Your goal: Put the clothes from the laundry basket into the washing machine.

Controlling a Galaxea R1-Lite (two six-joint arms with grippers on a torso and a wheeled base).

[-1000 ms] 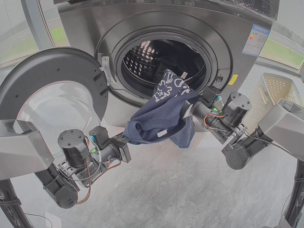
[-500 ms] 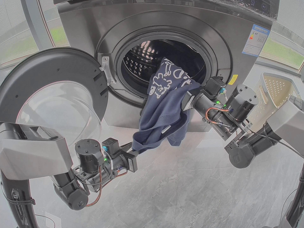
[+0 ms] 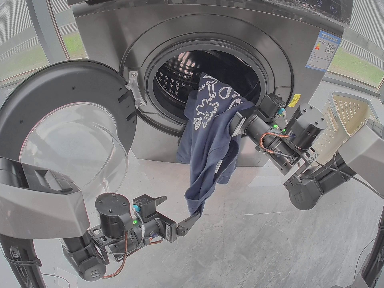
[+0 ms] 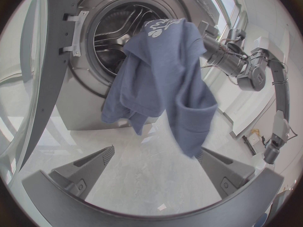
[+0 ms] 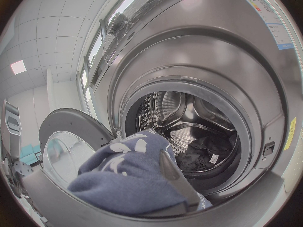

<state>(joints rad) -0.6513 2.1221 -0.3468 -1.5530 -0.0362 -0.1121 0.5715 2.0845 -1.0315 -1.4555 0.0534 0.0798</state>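
The dark blue shirt [image 3: 208, 141] hangs in front of the washing machine [image 3: 100, 25], not yet inside. Its upper part, with a white printed pattern, is bunched at the lower right edge of the round opening. The rest drapes over the front rim and falls in soft folds. Its long axis runs nearly straight up and down, narrowing to a tip that points at the floor [image 3: 248, 245].

The right gripper [image 5: 172, 174] is clamped on the bunched top of the shirt, just outside the opening, with one dark finger pressed onto the cloth.

The left gripper [image 4: 154, 151] is low over the floor, below and in front of the opening, with its fingers spread wide and gripping nothing. The shirt's bottom tip hangs right at one finger; I cannot tell if they touch.

The drum is shiny ribbed and perforated metal, and a crumpled black garment [image 5: 202, 152] with a small white label lies at its bottom. The round door [image 3: 60, 85], a dark frame around a clear bulging window, is swung fully open on the left.

The laundry basket [image 3: 348, 117], beige perforated plastic, stands by the machine's right front corner; its inside is hidden. The floor is smooth grey veined stone.
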